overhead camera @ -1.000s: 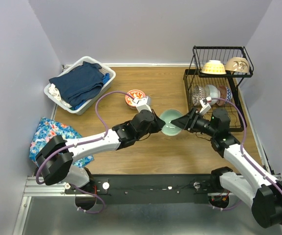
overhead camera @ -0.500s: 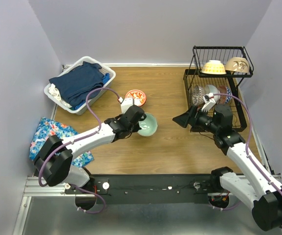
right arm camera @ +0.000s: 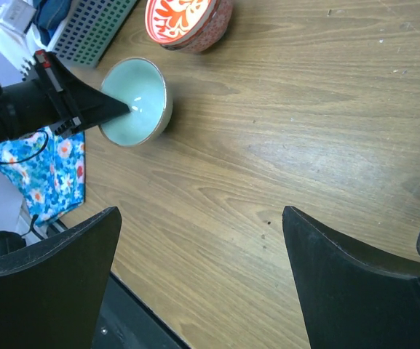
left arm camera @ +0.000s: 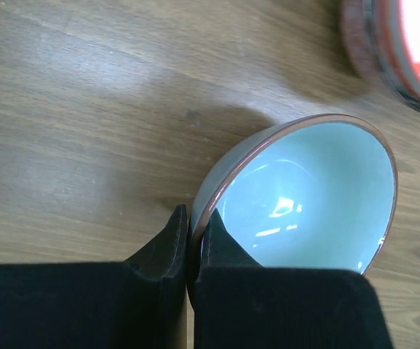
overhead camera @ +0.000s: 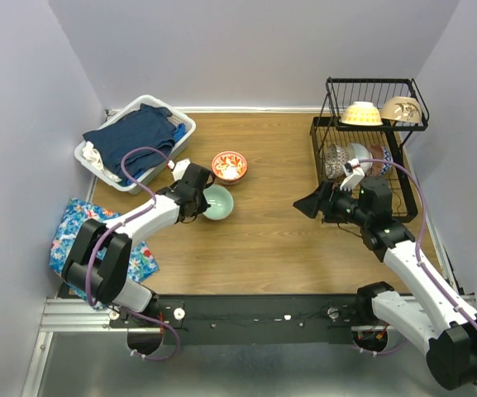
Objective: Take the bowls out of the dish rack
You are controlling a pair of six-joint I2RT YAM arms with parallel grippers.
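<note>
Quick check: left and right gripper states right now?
Left gripper: shut on the rim of the green bowl.
Right gripper: open, holding nothing.

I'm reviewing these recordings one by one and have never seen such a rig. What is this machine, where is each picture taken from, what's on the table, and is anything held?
These are two robot arms bolted at the near edge of a wooden table, each ending in a two-finger gripper. The wide picture comes from a fixed camera above and behind them; the other two from cameras on the wrists. The left gripper is shut on the rim of a mint green bowl, beside a red-orange floral bowl. The right gripper is open and empty. At far right stands the black dish rack, with a cream-yellow bowl and a beige bowl on top and more below. At left are a white laundry basket of clothes and a floral cloth.
</note>
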